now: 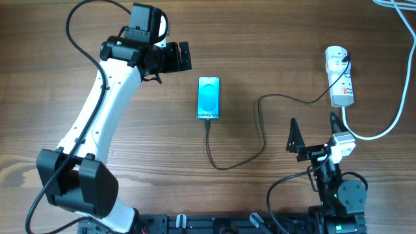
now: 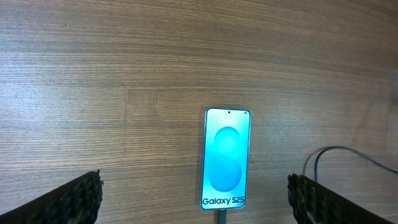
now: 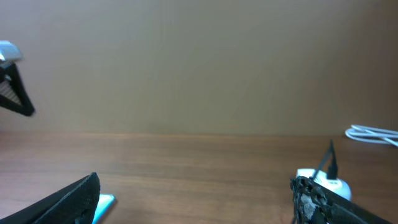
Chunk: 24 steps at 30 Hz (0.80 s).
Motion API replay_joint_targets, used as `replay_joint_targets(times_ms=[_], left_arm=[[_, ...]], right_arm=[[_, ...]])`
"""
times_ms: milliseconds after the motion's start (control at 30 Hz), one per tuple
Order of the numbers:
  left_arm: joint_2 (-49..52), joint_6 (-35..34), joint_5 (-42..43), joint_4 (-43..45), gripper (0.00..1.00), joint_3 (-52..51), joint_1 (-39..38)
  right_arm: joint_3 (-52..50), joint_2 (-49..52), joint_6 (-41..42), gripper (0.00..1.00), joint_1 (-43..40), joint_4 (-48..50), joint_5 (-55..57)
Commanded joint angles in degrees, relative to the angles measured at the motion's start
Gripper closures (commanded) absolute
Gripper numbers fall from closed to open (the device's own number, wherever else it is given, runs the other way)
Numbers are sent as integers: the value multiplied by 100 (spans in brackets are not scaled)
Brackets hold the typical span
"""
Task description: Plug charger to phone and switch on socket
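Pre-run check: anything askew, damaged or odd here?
Nothing stands out. The phone lies flat and square, screen lit; the charger loops loosely from its bottom edge to the socket. No damage visible.

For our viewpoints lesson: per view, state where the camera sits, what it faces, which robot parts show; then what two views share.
Overhead: above the table, facing down; left gripper and right gripper show.
Left wrist: on the left arm, facing down at the phone; its fingers show.
Right wrist: low, facing level across the table toward the socket; its fingers show.
Shared: the phone, in overhead and left wrist.
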Motion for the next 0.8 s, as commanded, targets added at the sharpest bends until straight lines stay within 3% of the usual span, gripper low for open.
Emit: replay_joint_targets(times_ms=[0,133,300,767], left_arm=[[37,-26,-37,13,0,-4,15],[37,-26,-37,13,0,-4,15],[37,-26,-37,13,0,-4,15],[37,-26,-37,13,0,-4,15]], right_arm=[[-57,-81,-376,0,-46,20,271],[-57,-81,-372,0,-219,-608,264],[-57,-81,-660,0,-225,-616,240],[-57,-79,-343,0,-363,-629,216]])
